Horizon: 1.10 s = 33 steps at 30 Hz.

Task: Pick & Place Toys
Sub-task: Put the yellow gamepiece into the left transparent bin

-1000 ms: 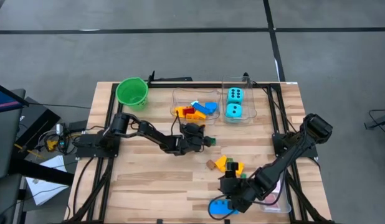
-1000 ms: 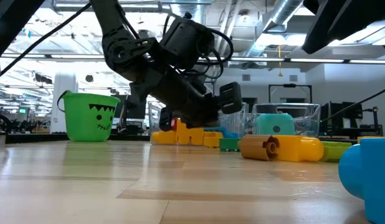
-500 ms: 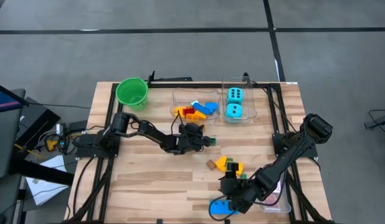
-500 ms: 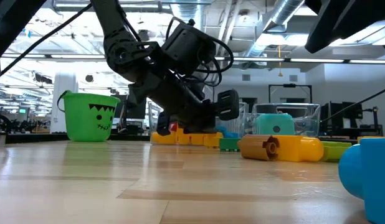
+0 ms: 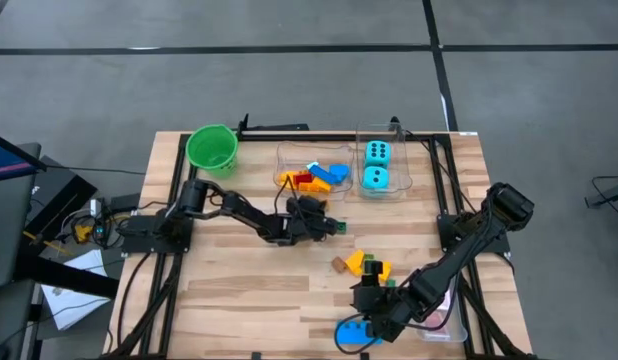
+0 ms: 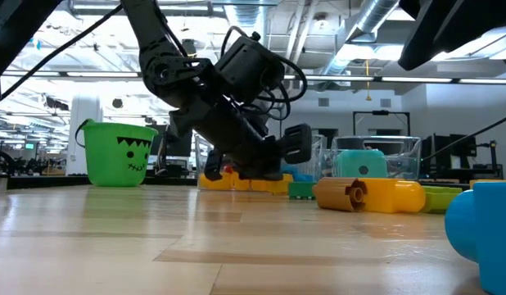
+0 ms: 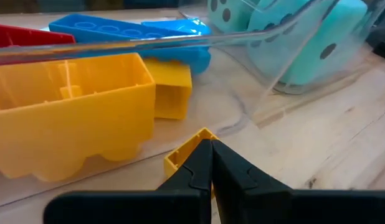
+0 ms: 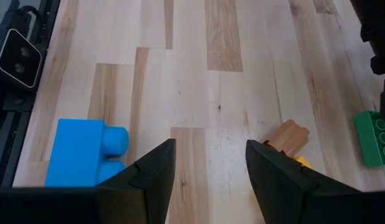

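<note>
You're in a big open workshop or lab: exposed ceiling ducts (image 6: 376,24) upper right, strip lights, grey concrete floor (image 5: 289,90) around the wooden table (image 5: 239,270).

Two robot arms, each ending in one tool: the left tool (image 5: 311,208) and the right tool (image 5: 361,305). One wooden table (image 5: 229,275). One green bucket (image 5: 211,148). Three clear tubs: one tub (image 5: 288,158) holding a heap of blocks in which blue (image 5: 329,173), red (image 5: 309,179) and yellow show, their number uncertain, one tub (image 5: 399,160) holding two cyan dice (image 5: 377,152) (image 5: 375,178), and one tub with something pink in it, partly under the right arm. Loose on the table: one small green block (image 5: 340,226), one cluster of yellow and brown blocks (image 5: 361,264), one large blue block (image 5: 355,333)
</note>
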Available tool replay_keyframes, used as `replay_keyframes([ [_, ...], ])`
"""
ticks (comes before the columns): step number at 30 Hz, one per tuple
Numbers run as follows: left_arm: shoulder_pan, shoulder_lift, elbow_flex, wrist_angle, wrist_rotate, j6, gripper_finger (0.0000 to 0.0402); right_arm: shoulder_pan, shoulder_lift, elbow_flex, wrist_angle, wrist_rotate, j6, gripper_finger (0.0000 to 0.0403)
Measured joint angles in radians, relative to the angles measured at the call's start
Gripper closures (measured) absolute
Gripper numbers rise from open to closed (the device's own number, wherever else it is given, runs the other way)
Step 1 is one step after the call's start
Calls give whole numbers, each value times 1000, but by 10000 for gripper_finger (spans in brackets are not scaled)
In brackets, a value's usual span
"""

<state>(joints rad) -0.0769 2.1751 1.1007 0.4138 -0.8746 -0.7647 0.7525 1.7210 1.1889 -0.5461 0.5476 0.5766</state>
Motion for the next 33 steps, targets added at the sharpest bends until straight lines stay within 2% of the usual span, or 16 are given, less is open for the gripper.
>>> replay_keyframes([
  [10, -62, -5, 2, -57, 35, -3, 401, 0, 0, 0, 0, -1, 8, 217],
  [18, -144, -13, 3, -165, 14, -3, 401, 18, 0, 0, 0, -4, 17, 217],
  [33, -224, -214, -11, -653, 147, -5, 401, 20, 0, 0, 2, -5, 26, 217],
])
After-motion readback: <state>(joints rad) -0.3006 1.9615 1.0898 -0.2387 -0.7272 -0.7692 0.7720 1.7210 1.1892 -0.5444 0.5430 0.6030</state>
